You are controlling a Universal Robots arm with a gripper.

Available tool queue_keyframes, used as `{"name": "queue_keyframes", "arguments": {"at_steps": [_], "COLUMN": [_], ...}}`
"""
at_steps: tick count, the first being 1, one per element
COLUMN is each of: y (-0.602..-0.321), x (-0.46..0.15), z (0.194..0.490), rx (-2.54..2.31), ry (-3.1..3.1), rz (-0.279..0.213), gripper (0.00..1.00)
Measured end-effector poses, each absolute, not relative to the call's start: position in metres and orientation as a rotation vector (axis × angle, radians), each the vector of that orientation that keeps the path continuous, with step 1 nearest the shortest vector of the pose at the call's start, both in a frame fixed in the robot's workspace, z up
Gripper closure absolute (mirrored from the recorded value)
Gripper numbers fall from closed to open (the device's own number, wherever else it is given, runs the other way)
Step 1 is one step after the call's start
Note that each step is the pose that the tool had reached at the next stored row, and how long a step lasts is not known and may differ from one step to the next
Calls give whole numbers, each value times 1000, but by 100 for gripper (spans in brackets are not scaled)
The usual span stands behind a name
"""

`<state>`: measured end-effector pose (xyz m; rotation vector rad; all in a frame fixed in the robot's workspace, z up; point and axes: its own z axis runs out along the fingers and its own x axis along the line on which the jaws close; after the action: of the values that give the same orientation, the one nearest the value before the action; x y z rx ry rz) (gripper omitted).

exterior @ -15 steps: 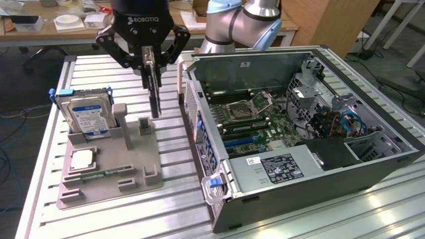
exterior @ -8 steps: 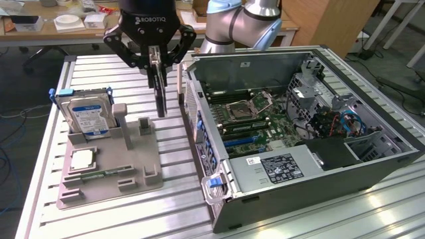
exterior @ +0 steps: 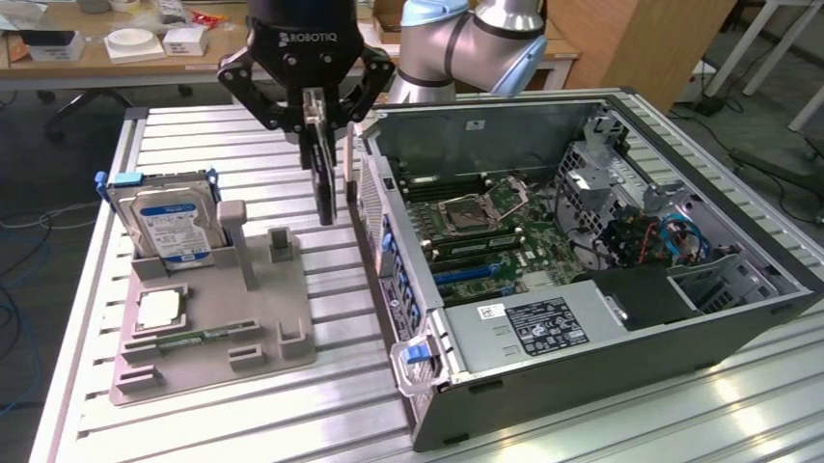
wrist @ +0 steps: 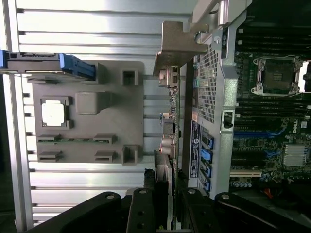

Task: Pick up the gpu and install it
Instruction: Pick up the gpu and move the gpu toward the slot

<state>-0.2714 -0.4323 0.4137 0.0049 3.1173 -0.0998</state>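
Note:
The gpu [exterior: 324, 174], a thin black card seen edge-on, hangs upright above the table, held at its upper end by my gripper [exterior: 328, 108], which is shut on it. Its silver bracket [exterior: 349, 169] faces the back of the table, beside the open computer case [exterior: 605, 376]. The card is just outside the case's rear wall, between the case and the grey fixture [exterior: 219, 328]. In the wrist view the gpu [wrist: 167, 141] runs away from my gripper [wrist: 166, 206], and its bracket [wrist: 177, 46] lies at the far end beside the perforated case wall [wrist: 209, 82]. The motherboard's blue slots [exterior: 470, 275] lie inside the case.
On the grey fixture stand a hard drive [exterior: 168, 227] with a blue-white label, a CPU [exterior: 158, 309] and a green memory stick [exterior: 193, 340]. The slatted metal table [exterior: 258, 415] runs around both. A cluttered desk [exterior: 116, 48] stands behind.

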Motion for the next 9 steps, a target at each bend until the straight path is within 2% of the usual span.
{"name": "queue_keyframes", "arguments": {"at_steps": [9], "y": [-432], "x": [-258], "z": [414], "rx": [5], "ry": [3117], "rz": [-100], "gripper": [73]}}
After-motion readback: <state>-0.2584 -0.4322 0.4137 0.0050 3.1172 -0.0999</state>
